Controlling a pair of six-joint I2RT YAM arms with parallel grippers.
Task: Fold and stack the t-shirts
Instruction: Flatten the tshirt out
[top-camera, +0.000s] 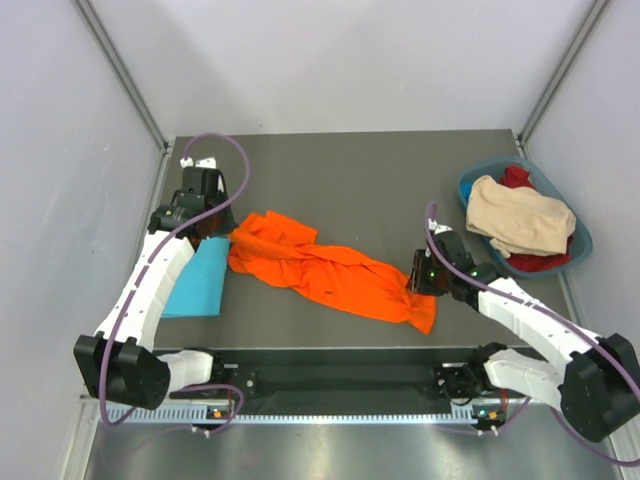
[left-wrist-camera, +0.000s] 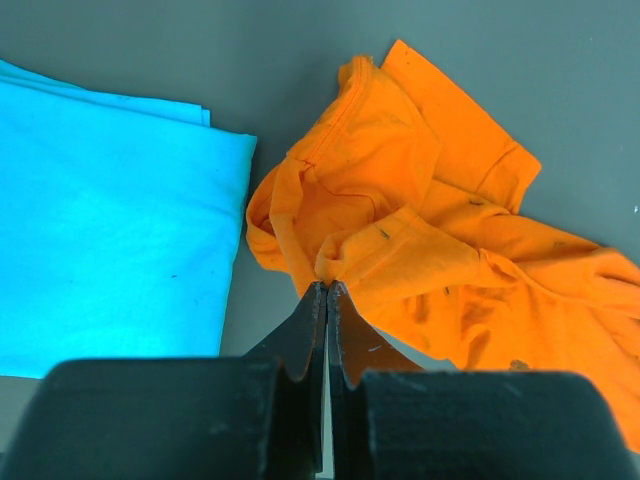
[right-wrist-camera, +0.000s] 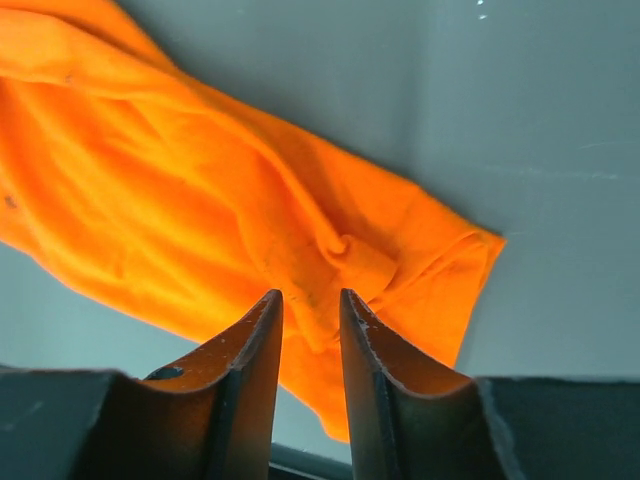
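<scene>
The bright orange t-shirt (top-camera: 320, 265) lies crumpled and stretched out across the middle of the table. The light turquoise t-shirt (top-camera: 200, 285) lies folded flat at the left, partly under my left arm. My left gripper (top-camera: 215, 228) is shut on a bunched fold at the orange t-shirt's left end (left-wrist-camera: 420, 230), beside the turquoise t-shirt (left-wrist-camera: 100, 220); the pinch shows at the fingertips (left-wrist-camera: 328, 286). My right gripper (top-camera: 416, 274) is over the orange t-shirt's right end (right-wrist-camera: 200, 190). Its jaws (right-wrist-camera: 311, 295) stand a small gap apart, with cloth showing between them.
A blue basket (top-camera: 583, 243) at the back right holds a beige cloth (top-camera: 520, 215) and red cloth (top-camera: 515, 178). White walls enclose the dark table on three sides. Bare tabletop lies behind the shirts.
</scene>
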